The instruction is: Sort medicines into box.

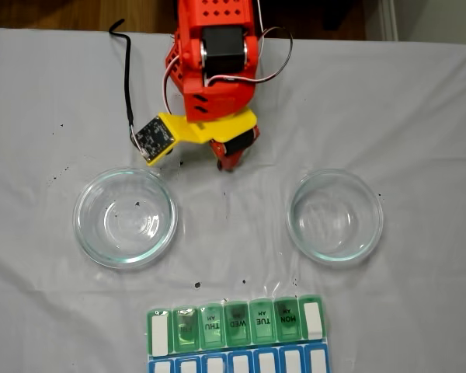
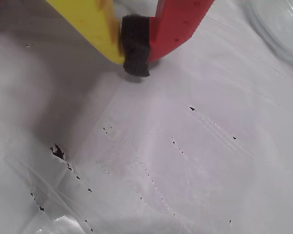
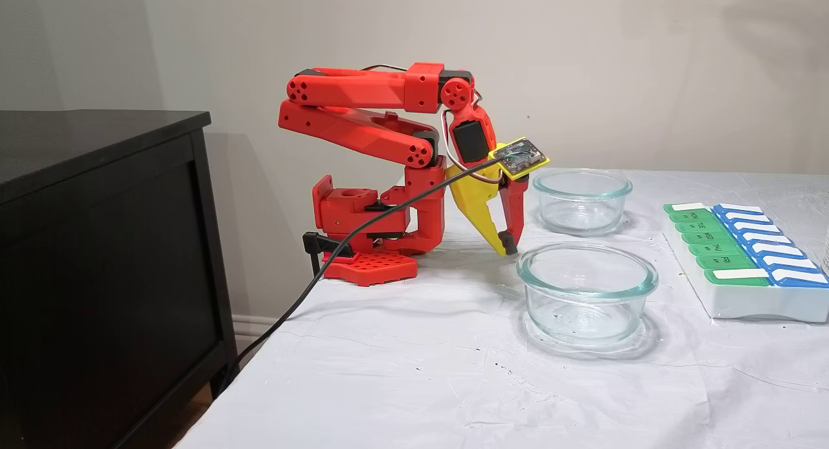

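The box (image 1: 233,322) is a weekly pill organizer with a row of green lids and a row of blue lids, lying at the near edge of a fixed view; it also sits at the right as the box (image 3: 732,254). Its lids are down. The medicines are out of view. My gripper (image 1: 229,165) points down at the cloth close to the arm's base, between the two glass dishes and well back from the box. In the wrist view the gripper (image 2: 136,61) is shut, its yellow and red fingers meeting on a black pad, nothing held. Its tip rests near the cloth, as the gripper (image 3: 507,248) shows.
Two round clear glass dishes stand empty: one dish (image 1: 78,221) at left and another dish (image 1: 380,217) at right. A black cable (image 1: 129,78) runs from the wrist camera board across the white cloth. A dark cabinet (image 3: 97,241) stands beside the table.
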